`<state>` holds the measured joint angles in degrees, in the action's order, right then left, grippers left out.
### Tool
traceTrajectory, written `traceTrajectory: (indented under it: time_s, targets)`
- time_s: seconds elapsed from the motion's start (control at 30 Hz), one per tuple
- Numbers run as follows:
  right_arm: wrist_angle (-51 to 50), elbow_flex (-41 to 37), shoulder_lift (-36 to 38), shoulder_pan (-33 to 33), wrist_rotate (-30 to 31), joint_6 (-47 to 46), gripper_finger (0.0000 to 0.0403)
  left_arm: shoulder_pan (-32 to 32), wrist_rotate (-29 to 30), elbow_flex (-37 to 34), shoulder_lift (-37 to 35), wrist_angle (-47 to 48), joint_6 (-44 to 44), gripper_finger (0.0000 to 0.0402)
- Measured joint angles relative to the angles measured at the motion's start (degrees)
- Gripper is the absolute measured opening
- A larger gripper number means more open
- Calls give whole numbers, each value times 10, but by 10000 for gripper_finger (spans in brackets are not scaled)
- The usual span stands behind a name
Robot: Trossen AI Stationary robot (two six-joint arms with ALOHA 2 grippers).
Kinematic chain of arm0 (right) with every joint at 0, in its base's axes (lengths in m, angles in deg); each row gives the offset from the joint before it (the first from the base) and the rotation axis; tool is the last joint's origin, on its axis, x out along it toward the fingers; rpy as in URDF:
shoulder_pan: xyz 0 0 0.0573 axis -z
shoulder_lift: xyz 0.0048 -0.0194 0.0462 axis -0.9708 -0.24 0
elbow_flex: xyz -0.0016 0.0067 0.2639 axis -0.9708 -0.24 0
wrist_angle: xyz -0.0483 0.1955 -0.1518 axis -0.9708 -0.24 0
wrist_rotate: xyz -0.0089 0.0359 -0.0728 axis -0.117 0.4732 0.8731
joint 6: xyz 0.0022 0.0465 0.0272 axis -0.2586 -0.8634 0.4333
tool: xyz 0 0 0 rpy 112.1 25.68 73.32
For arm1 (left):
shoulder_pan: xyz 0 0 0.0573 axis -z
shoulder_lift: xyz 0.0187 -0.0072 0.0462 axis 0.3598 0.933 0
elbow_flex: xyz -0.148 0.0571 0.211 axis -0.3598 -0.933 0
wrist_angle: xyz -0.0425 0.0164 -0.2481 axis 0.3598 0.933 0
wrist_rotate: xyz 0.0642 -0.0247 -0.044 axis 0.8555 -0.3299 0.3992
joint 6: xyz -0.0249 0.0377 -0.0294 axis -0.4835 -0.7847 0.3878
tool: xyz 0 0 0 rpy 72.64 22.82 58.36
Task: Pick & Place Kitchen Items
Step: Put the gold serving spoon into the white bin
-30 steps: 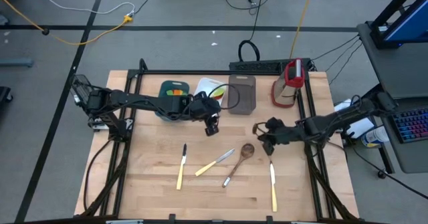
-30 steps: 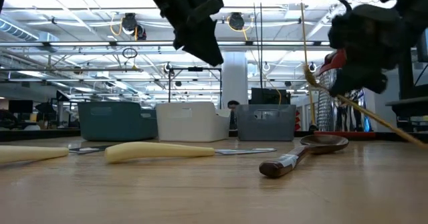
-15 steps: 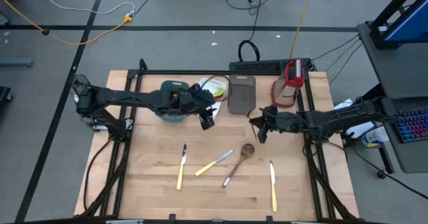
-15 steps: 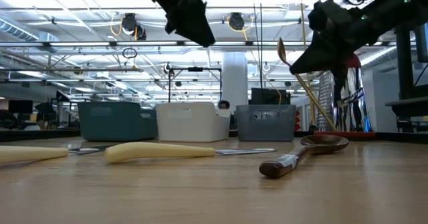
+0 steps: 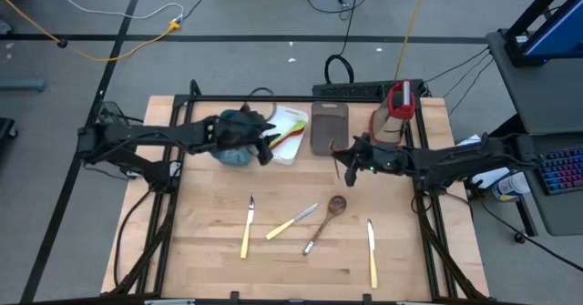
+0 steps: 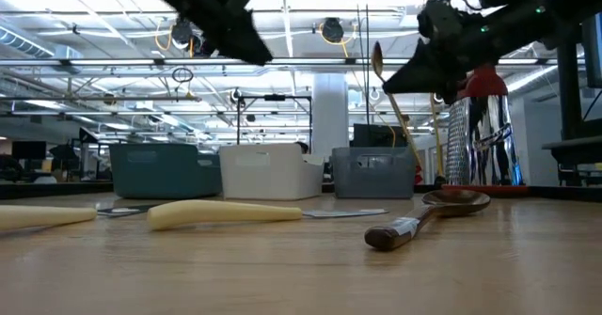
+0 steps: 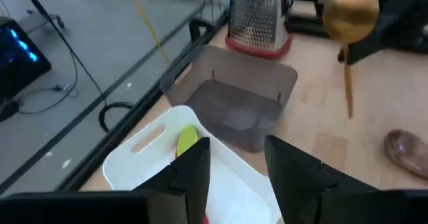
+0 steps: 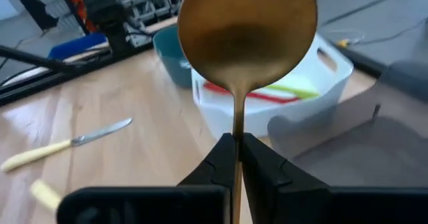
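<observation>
Right of centre in the high view, the gold spoon (image 8: pixel 246 43) is clamped by its handle in the closed right gripper (image 5: pixel 344 162), held in the air beside the grey-brown tray (image 5: pixel 329 128). At upper left, the left gripper (image 5: pixel 262 144), fingers parted and empty, is seen over the white tray (image 5: pixel 293 150). Knives (image 5: pixel 246 225) and a wooden spoon (image 5: pixel 326 221) lie on the table (image 5: pixel 209 250) below centre.

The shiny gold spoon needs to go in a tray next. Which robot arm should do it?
The right one, most likely. Its gripper is already shut on the gold metal spoon, close to the grey-brown rectangular tray. The left gripper is open and empty over the white tray.
</observation>
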<state>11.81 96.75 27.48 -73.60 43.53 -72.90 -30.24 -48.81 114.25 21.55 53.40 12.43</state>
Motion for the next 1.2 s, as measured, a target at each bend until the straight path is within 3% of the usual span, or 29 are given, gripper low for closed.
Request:
traceTrajectory:
  time_s: [0.2,0.3,0.73,1.0,1.2]
  targets:
    - [133,1,-53,17,-1,58,6,2,-16,-142,5,-300,16,147]
    - [201,1,-85,20,-23,72,6,3,-33,-178,19,-364,30,147]
    - [425,1,-202,27,-45,80,6,4,-42,-183,86,-400,92,147]
    - [442,57,-259,41,-47,70,6,6,-110,-183,95,-466,62,147]
    - [444,105,-292,54,-73,70,6,10,-113,-183,96,-474,63,147]
